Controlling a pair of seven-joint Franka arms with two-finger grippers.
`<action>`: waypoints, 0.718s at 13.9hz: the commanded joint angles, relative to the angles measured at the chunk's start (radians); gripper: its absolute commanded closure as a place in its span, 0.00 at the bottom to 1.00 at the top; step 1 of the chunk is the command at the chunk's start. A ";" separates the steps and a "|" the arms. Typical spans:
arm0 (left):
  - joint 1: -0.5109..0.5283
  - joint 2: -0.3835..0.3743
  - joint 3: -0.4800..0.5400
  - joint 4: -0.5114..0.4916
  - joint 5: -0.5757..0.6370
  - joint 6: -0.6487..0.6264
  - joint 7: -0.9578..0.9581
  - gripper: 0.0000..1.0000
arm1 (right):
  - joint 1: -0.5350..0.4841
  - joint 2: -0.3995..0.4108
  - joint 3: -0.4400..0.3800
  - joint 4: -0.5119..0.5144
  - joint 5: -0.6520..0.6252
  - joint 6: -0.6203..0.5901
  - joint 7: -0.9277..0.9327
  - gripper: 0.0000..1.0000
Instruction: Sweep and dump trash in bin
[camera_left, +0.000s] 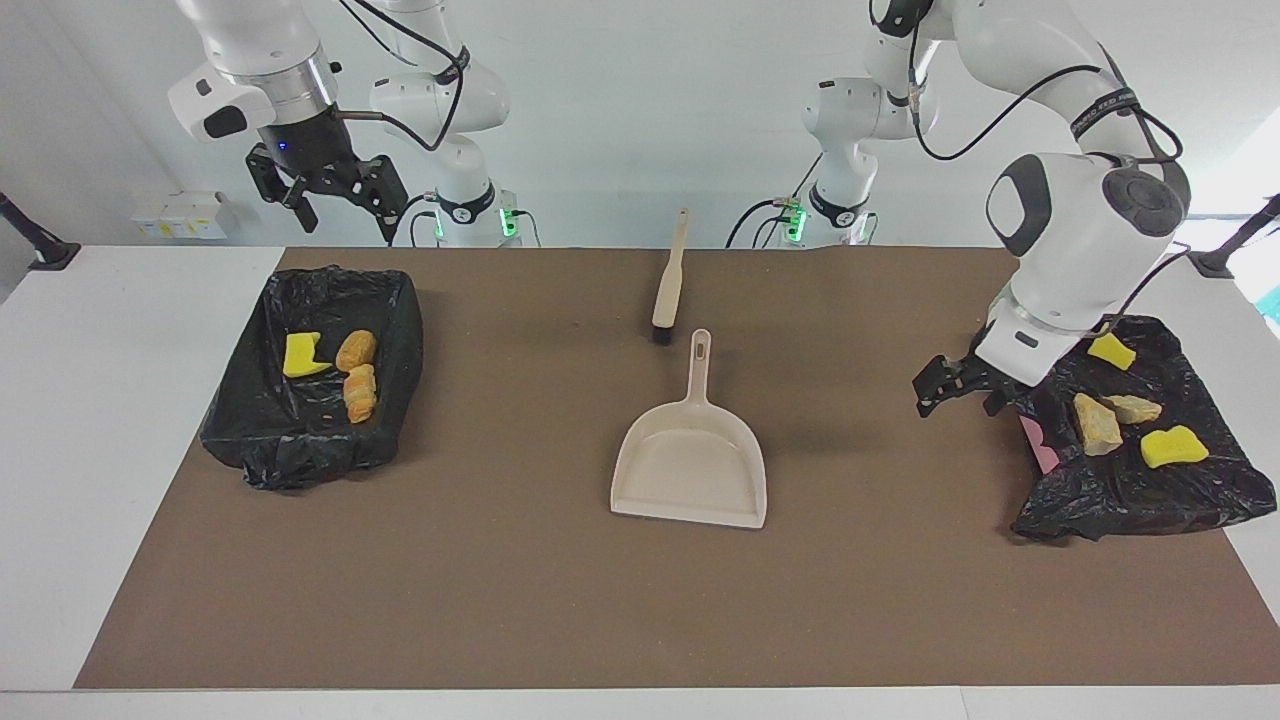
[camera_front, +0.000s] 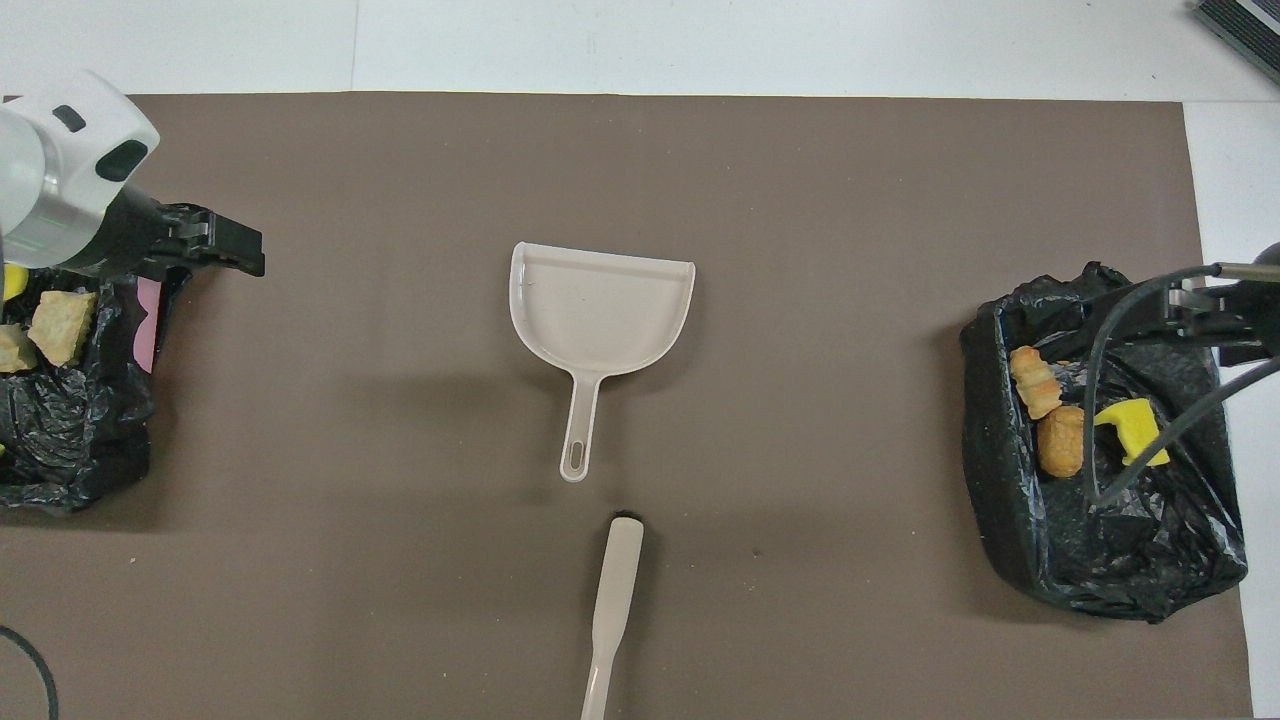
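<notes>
The trash lies in two black-bagged bins. The bin (camera_left: 318, 288) (camera_front: 985, 430) at the right arm's end holds a yellow chunk (camera_left: 300, 355) (camera_front: 1132, 428) and two brown bread-like pieces (camera_left: 358, 392) (camera_front: 1060, 440). In the bin (camera_left: 1110, 500) (camera_front: 70, 450) at the left arm's end lie yellow chunks (camera_left: 1173, 447) and tan pieces (camera_left: 1096, 424) (camera_front: 62, 325). My left gripper (camera_left: 935, 385) (camera_front: 240, 250) hangs open and empty high over the mat beside that bin. High above the other bin, my right gripper (camera_left: 345, 222) (camera_front: 1225, 320) waits open, holding nothing.
A beige dustpan (camera_left: 690, 465) (camera_front: 598, 320) lies mid-mat, handle toward the robots. A beige brush (camera_left: 668, 285) (camera_front: 610, 610) lies just nearer the robots than it. A pink patch (camera_left: 1040, 445) (camera_front: 148, 335) shows on the wall of the bin at the left arm's end.
</notes>
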 joint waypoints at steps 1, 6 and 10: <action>0.012 -0.090 -0.001 -0.074 0.000 -0.034 0.049 0.00 | -0.006 -0.017 0.002 -0.016 0.011 -0.006 -0.018 0.00; 0.014 -0.118 0.007 -0.007 0.045 -0.181 0.094 0.00 | -0.006 -0.017 0.000 -0.016 0.011 -0.006 -0.018 0.00; 0.014 -0.185 0.008 -0.086 0.043 -0.176 0.105 0.00 | -0.006 -0.017 0.002 -0.016 0.009 -0.006 -0.018 0.00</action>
